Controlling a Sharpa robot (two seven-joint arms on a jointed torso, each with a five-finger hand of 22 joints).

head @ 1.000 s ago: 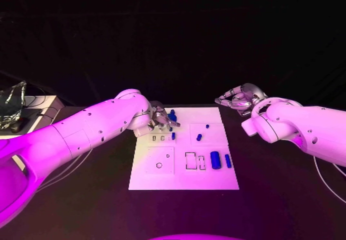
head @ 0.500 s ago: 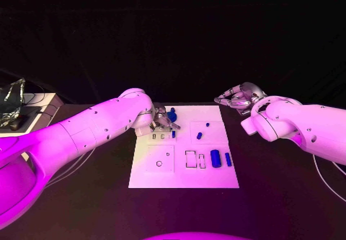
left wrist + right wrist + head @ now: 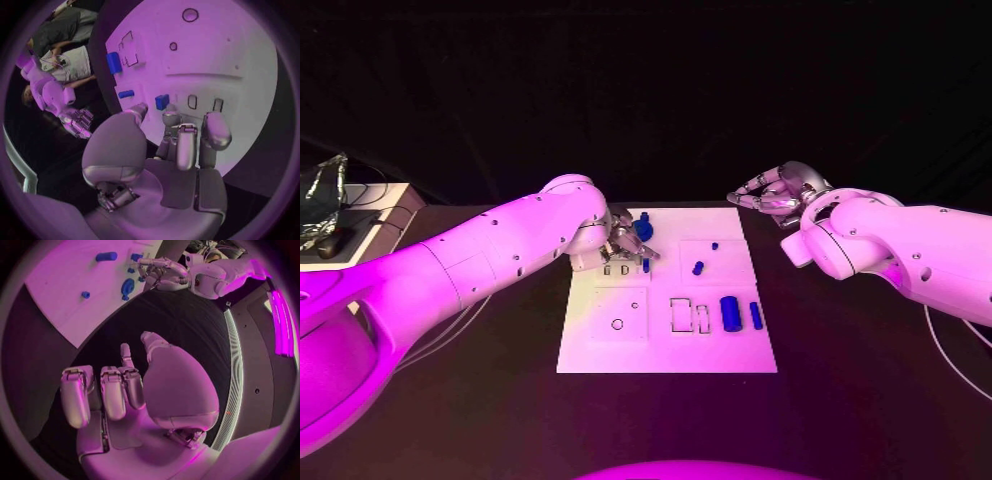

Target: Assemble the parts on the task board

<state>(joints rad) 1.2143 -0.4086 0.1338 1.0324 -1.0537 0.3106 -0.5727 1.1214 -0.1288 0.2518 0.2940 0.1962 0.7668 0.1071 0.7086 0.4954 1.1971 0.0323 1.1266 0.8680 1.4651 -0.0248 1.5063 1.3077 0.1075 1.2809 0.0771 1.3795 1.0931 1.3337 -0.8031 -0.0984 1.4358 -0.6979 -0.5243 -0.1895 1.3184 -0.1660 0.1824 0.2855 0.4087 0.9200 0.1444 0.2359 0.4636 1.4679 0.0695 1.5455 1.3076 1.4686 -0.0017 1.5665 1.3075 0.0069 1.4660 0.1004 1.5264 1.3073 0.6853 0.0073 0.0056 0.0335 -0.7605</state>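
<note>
The white task board (image 3: 666, 345) lies in the middle of the black table. My left hand (image 3: 619, 244) hovers over its far left part, fingers pointing down at two small slots (image 3: 204, 103), holding nothing. A small blue peg (image 3: 162, 101) stands just beyond its thumb. An oval blue part (image 3: 643, 228) lies at the far edge beside the hand. Further right are two small blue pieces (image 3: 698, 269), a thick blue cylinder (image 3: 730, 312) and a slim blue bar (image 3: 756, 316). My right hand (image 3: 769, 197) hangs off the board's far right corner with fingers curled and nothing in them.
Outlined rectangular recesses (image 3: 682, 316) and a round hole (image 3: 617, 324) mark the board's near half. A pale box with cables (image 3: 365, 215) sits at the table's far left. Bare black tabletop (image 3: 877, 380) surrounds the board.
The whole picture has shifted a little. My left hand has stayed over the board's far left part with only a slight shift. The right hand looks the same.
</note>
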